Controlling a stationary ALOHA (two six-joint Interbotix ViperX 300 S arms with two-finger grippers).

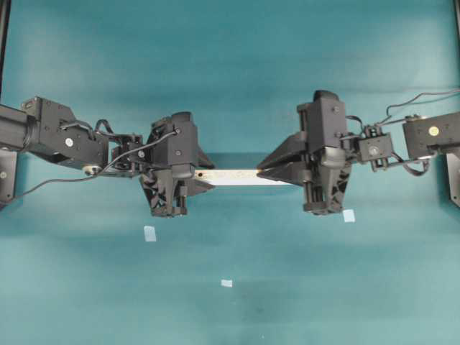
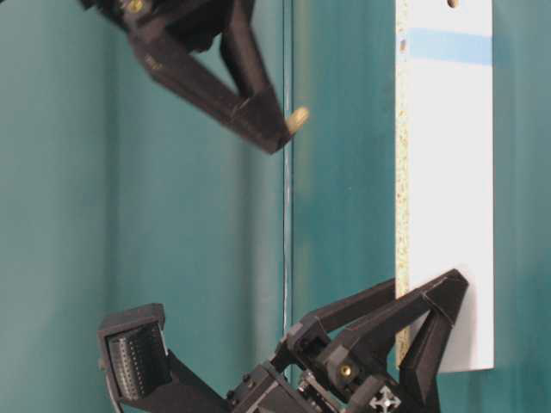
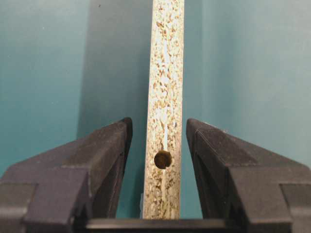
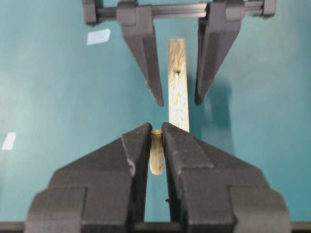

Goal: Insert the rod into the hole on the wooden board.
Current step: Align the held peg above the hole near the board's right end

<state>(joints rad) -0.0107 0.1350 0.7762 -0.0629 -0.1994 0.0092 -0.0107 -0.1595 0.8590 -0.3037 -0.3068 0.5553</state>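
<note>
The right tool (image 4: 155,141) is pinching the rod (image 4: 156,154), a short, smooth, tan wooden cylinder with a rounded end. Its black, wedge-shaped fingers are pressing on both sides of the rod, and the tip is poking out past them. From the right wrist, the rod is sitting just beside the near end of the wooden board (image 4: 178,87). At table level, its pale tip is showing apart from the board, off the speckled side.

The board is a long, narrow strip with a smooth white face and a rough, speckled tan particleboard edge. A pale blue band (image 2: 448,45) is crossing the white face, and the hole (image 2: 452,3) is sitting just past it, cut by the picture's border. A dark, round edge hole (image 3: 163,159) is showing in the speckled side, between the fingers of the left tool (image 3: 158,141). That tool is standing spread, straddling the board with a gap showing on each side.

Three pale tape squares (image 1: 149,233) are lying flat on the matte teal desk (image 1: 230,72).
</note>
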